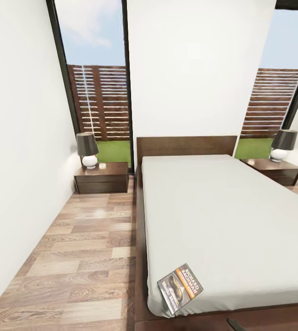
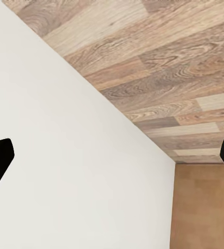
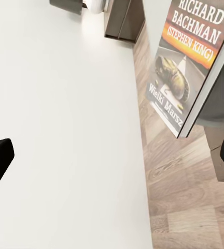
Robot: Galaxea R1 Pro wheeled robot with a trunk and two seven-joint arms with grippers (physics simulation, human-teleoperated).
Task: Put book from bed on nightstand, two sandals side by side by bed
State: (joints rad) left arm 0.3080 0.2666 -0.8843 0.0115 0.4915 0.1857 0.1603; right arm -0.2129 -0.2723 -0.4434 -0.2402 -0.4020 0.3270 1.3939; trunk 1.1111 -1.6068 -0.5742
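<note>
Bedroom interior, seen from the foot of the bed. A large low platform bed (image 1: 222, 220) with a dark brown wooden frame, plain headboard and smooth pale grey-white mattress occupies the middle and right of the room. A thin paperback book (image 1: 180, 288) with a dark photographic cover, an orange band and white "Richard Bachman" lettering lies flat at the near left corner of the mattress, turned at an angle, one corner overhanging the mattress edge.

Left of the headboard stands a low, squarish dark brown glossy wooden nightstand (image 1: 102, 178) with drawer fronts, carrying a table lamp (image 1: 88, 150) with a round white base and dark shade. A matching second nightstand (image 1: 273, 170) with a second lamp (image 1: 283, 145) stands to the right of the headboard. Behind each, a tall black-framed window (image 1: 96, 82) shows a slatted brown fence and green grass. The light brown wood-plank floor (image 1: 80, 257) runs between the bed and the white left wall (image 1: 20, 138).

Right wrist view: the right gripper's (image 3: 112, 155) two black fingertips sit at opposite margins, jaws wide apart and holding nothing; the book (image 3: 192, 62) lies ahead of them on the mattress, with floor beyond it.

Left wrist view: the left gripper's (image 2: 112, 155) jaws are likewise wide and unoccupied, over white wall and plank floor.
</note>
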